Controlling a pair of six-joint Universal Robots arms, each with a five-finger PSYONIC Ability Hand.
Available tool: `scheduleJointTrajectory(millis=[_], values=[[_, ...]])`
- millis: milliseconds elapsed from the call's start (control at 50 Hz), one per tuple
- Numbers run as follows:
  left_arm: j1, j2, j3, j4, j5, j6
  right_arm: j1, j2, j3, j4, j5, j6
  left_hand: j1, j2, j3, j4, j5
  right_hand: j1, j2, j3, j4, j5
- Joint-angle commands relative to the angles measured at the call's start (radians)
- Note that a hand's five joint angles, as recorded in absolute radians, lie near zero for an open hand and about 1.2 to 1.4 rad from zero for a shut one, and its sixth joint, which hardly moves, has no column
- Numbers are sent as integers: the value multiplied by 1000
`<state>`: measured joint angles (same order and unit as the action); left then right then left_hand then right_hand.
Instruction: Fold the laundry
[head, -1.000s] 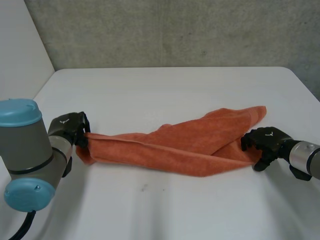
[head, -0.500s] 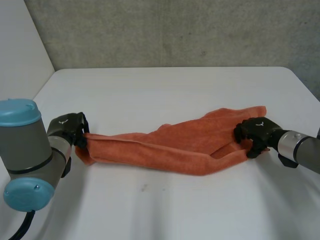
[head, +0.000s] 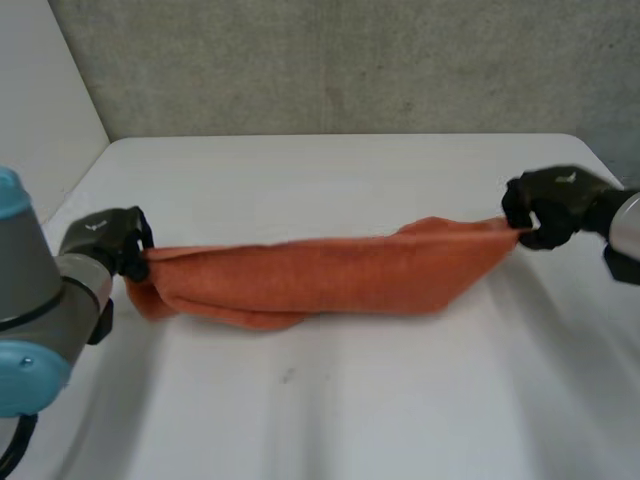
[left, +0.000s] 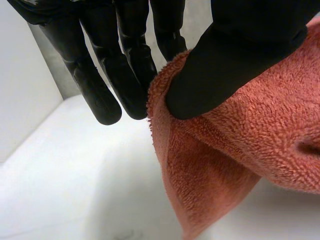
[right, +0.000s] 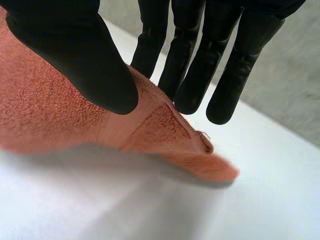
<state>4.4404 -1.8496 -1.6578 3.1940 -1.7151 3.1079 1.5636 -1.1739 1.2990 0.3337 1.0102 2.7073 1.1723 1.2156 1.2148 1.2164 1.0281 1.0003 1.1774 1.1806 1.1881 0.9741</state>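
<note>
Towel: the orange terry-cloth towel (head: 320, 280) is drawn out into one long, bunched band across the middle of the white worktop (head: 330, 410), with one of my hands at each end. Its right end tapers to a narrow point. Its left end is thicker, and a fold droops below my grip there. I cannot tell whether the underside rests on the worktop or hangs just above it.

Left hand: my black left hand (head: 105, 240) is at the towel's left end, near the worktop's left edge. In my left wrist view the thumb (left: 235, 60) presses the hemmed edge of the cloth against my straight fingers (left: 130, 75), so I am pinching it. The rest of the cloth hangs down from that pinch.

Right hand: my black right hand (head: 550, 205) is clamped on the towel's right end, towards the far right of the worktop. In my right wrist view the thumb (right: 75, 50) lies on top of the cloth and the fingers (right: 190, 75) sit behind it. The corner of the towel juts out just past my fingertips.

Arms: my left arm's grey joint with its light-blue cap (head: 20, 330) is at the near left.

Background: a grey concrete wall (head: 330, 70) stands behind the worktop.
</note>
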Motion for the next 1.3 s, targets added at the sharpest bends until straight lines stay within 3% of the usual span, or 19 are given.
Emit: scheduleJointTrajectory(millis=[20,160,280,440,480,620,740,780,800,820,840,880,920,1180,1300], values=[[1,226,-7,-80,9,9,-11,-174,-53,152,-5,-1,224,181,181,180,194,396,219,216,208,248],[14,329,-13,-169,108,28,-13,-297,-84,265,-4,-52,224,181,181,180,194,396,219,216,208,248],[70,303,-30,-241,167,175,-2,-283,-30,370,11,-212,224,181,181,180,194,396,219,216,208,248],[71,11,18,-244,158,333,30,-32,-17,361,68,-281,224,181,181,180,194,396,219,216,208,248],[71,-43,50,-243,151,345,84,66,-68,306,120,-276,224,181,181,180,194,396,219,216,208,248],[63,-189,271,-217,109,353,156,210,-268,159,261,-244,224,181,181,180,194,396,219,216,208,248],[48,-224,559,-3,111,353,211,231,-602,-65,318,-118,224,181,181,180,194,396,219,216,208,248],[30,-202,631,233,112,350,222,212,-672,-158,335,-65,224,181,181,180,194,396,219,216,208,248],[30,-201,632,234,112,350,228,180,-716,-261,355,-16,224,181,181,180,194,396,219,216,208,248],[24,-166,632,370,114,351,228,180,-716,-262,355,-15,224,181,181,180,194,396,219,216,208,248],[24,-166,632,371,114,351,227,139,-715,-359,381,26,224,181,181,180,194,396,219,216,208,248],[22,-103,607,592,105,348,227,96,-690,-446,389,57,224,181,181,180,194,396,219,216,208,248],[20,-80,574,637,104,348,228,27,-597,-527,384,78,224,181,181,180,194,396,219,216,208,248],[50,-33,221,503,98,344,220,-26,-114,-506,231,77,224,181,181,180,194,396,219,216,208,248],[65,-56,25,497,104,344,220,-24,49,-501,211,75,224,181,181,180,194,396,219,216,208,248]])
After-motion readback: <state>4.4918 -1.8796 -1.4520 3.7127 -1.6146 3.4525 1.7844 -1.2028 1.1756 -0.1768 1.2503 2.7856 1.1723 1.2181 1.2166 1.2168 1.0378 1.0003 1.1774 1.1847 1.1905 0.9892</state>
